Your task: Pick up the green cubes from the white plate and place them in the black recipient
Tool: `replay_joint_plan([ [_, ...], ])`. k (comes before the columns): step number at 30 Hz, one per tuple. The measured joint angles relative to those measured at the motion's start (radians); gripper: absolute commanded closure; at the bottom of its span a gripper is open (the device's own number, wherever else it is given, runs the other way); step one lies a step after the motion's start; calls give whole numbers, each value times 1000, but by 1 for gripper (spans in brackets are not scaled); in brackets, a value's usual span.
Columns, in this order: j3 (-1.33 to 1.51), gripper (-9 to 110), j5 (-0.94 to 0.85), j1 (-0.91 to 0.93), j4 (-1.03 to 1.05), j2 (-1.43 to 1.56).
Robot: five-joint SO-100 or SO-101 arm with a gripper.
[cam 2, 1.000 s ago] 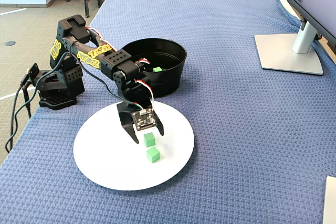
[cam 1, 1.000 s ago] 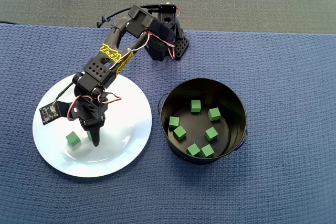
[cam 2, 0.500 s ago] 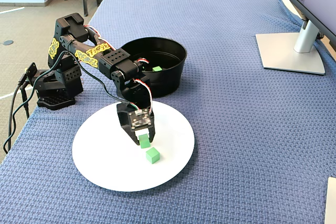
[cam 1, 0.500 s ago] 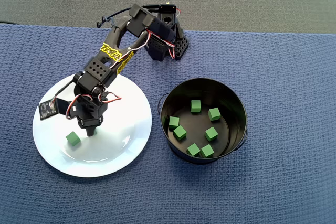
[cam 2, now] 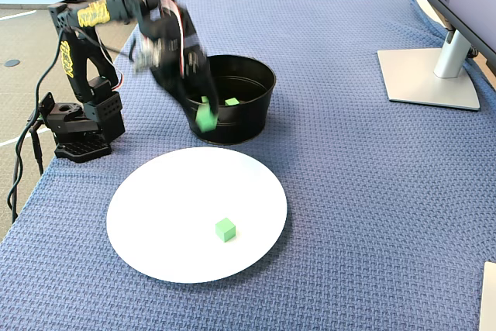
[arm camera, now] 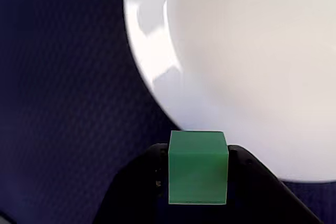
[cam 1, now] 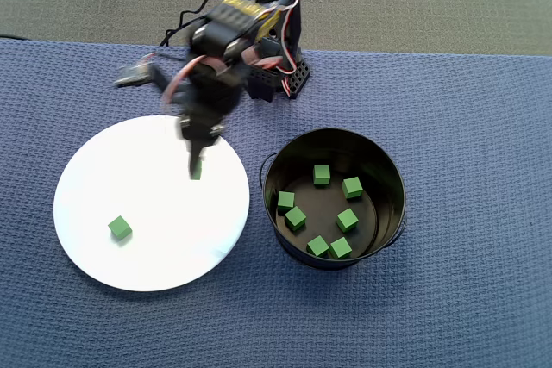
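Note:
My gripper (arm camera: 198,153) is shut on a green cube (arm camera: 198,174), held between the two black jaws. In the overhead view the gripper (cam 1: 197,166) hangs over the right part of the white plate (cam 1: 155,247), and the arm is blurred. In the fixed view the held cube (cam 2: 205,118) is raised in front of the black pot (cam 2: 252,118). One green cube (cam 1: 120,228) lies on the left part of the plate; it also shows in the fixed view (cam 2: 225,229). The black pot (cam 1: 392,187) holds several green cubes (cam 1: 322,175).
The arm's base (cam 1: 285,75) stands behind the plate and the pot. A blue woven cloth (cam 1: 466,127) covers the table. A monitor stand (cam 2: 430,75) is at the far right in the fixed view. Cables (cam 2: 23,153) hang off the table's left edge.

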Motion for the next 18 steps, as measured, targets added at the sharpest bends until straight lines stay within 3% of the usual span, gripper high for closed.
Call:
replay_joint_plan([
  [7,115,102,198,-431,29,64],
  [11,192,102,270,-575,-26,44],
  [12,213,99,275,-597,-41,32],
  [14,259,62,275,-630,-66,15],
  [18,328,52,210,-658,-83,17],
])
